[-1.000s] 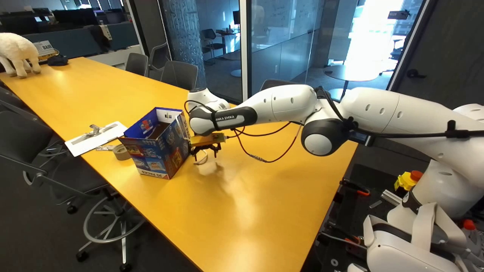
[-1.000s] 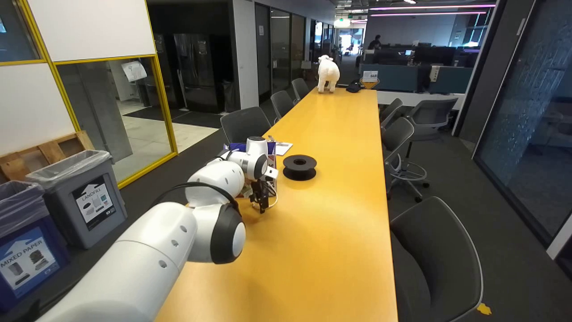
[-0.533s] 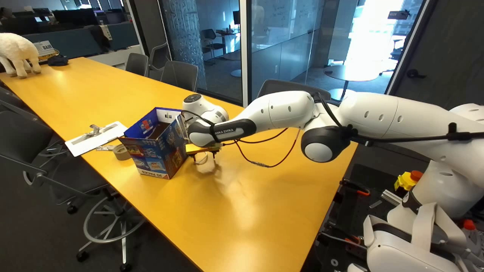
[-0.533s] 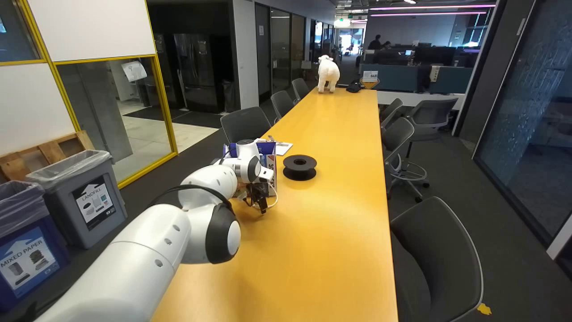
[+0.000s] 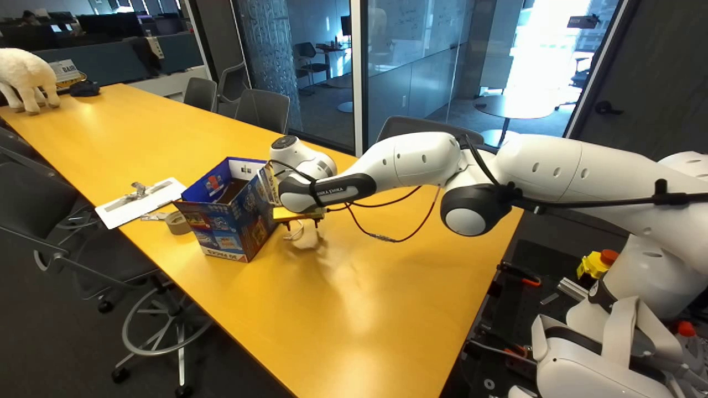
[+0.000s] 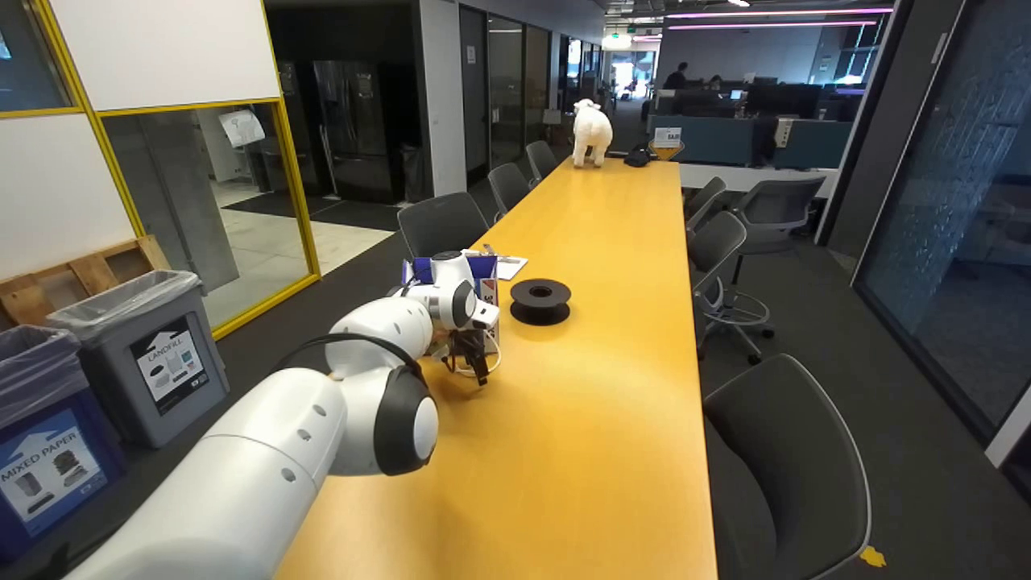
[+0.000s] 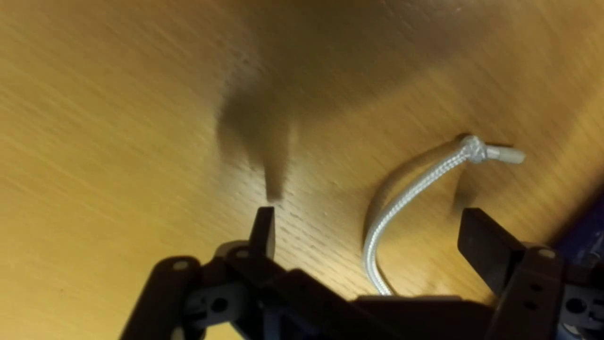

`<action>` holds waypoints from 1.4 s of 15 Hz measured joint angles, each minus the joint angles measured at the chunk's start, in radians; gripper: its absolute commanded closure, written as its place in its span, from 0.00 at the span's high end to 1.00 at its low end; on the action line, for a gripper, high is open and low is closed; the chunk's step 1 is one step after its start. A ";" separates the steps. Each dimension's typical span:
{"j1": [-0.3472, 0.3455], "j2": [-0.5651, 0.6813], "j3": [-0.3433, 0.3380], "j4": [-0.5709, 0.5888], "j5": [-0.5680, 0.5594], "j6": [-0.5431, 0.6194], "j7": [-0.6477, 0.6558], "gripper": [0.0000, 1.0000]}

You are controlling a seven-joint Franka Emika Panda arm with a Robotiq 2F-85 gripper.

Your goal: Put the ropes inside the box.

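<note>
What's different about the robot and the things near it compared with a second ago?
The arm has sunk slightly, and the gripper now hangs at more of a slant. Nothing was grabbed or let go: it stays open, with the rope unheld. The rope, box and black spool look unmoved.

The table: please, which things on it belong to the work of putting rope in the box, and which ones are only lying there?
For the job:
rope
box

Only lying there, among others:
clipboard
tape
spool
toy sheep
</note>
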 measured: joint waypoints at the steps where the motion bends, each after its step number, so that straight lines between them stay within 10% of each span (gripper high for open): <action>1: -0.004 0.000 0.000 0.000 0.000 0.000 0.002 1.00; 11: -0.024 0.001 0.000 -0.001 0.000 -0.011 0.006 0.98; 12: -0.024 0.002 0.000 -0.001 0.000 -0.013 0.006 0.74; 21: -0.027 0.000 0.007 0.001 0.000 -0.036 0.001 0.16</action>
